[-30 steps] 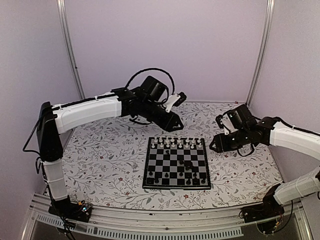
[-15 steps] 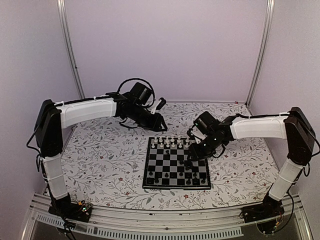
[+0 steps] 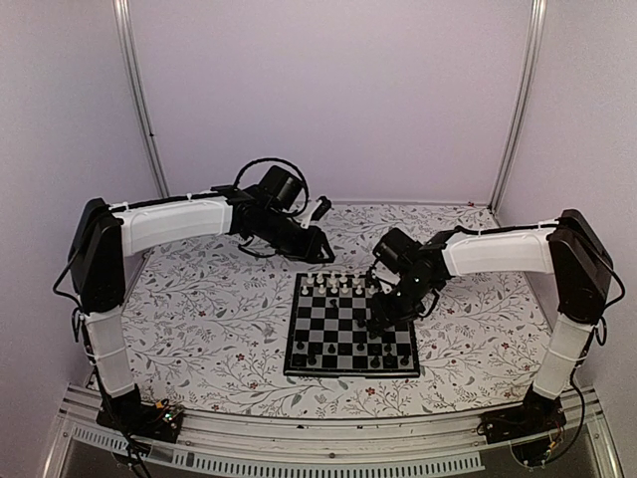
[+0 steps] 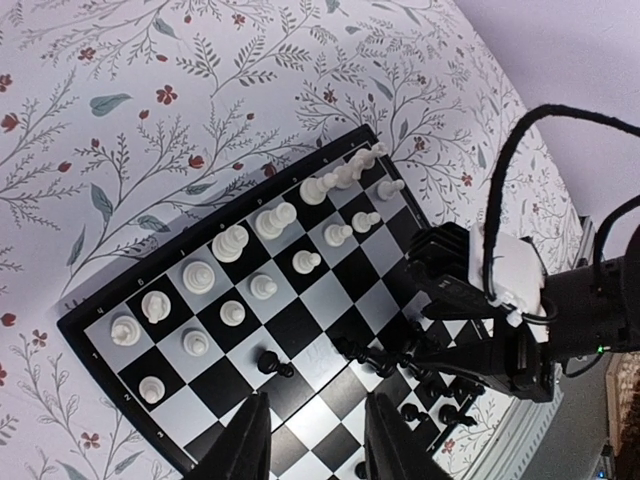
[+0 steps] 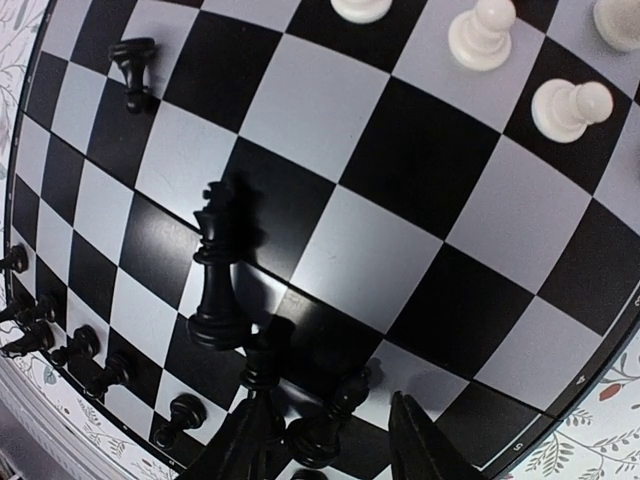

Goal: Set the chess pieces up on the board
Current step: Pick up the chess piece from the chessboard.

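Note:
The board point(image 3: 338, 334) lies mid-table, with white chess pieces point(image 3: 348, 286) on its two far rows and black ones point(image 3: 343, 357) along the near edge. My left gripper point(image 3: 320, 249) hovers behind the board's far left corner; in the left wrist view it point(image 4: 320, 440) is open and empty above the squares point(image 4: 300, 330), where a lone black pawn point(image 4: 268, 363) stands. My right gripper point(image 3: 381, 319) is low over the board's right middle. In its wrist view the gripper point(image 5: 330, 445) stands open astride a small black piece point(image 5: 330, 425), with a gap still showing. A tall black piece point(image 5: 215, 270) lies on its side just beyond.
The floral table cover point(image 3: 209, 319) surrounds the board. White pawns point(image 5: 480, 35) stand at the far side of the right wrist view and a black pawn point(image 5: 133, 62) at the left. The right arm's wrist point(image 4: 500, 290) shows over the board's right side.
The right arm swung in from the table's right side and came down over the black pieces, its jaws narrowing. The left gripper drew back to the left, then held still.

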### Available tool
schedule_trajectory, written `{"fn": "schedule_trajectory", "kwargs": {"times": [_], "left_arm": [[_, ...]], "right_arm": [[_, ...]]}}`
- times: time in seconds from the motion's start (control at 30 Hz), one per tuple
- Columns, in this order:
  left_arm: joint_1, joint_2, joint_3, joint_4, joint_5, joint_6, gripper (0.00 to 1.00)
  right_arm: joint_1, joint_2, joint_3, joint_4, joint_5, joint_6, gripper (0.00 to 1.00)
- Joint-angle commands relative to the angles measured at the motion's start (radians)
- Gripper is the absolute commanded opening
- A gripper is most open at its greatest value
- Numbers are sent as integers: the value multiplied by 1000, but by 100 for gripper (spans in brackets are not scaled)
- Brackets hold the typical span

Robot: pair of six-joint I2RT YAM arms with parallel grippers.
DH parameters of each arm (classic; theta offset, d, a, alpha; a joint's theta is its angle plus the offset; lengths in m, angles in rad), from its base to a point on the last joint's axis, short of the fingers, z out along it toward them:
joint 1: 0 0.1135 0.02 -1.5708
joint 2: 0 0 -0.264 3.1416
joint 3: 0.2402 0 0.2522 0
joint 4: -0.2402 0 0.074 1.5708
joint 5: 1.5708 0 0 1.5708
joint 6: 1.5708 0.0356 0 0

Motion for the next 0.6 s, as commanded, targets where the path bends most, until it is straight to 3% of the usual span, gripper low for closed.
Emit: {"fn": "schedule_trajectory", "kwargs": {"times": [0.0,0.27,0.57], "left_arm": [[6,-10,-14,21,23,-15,35],[6,-5,-26,42,42,-31,35],[4,-8,-42,64,66,-51,35]], "right_arm": [[7,17,27,-49,21,24,41],[17,15,-2,-69,41,31,32],[18,8,-27,-64,50,43,31]]}}
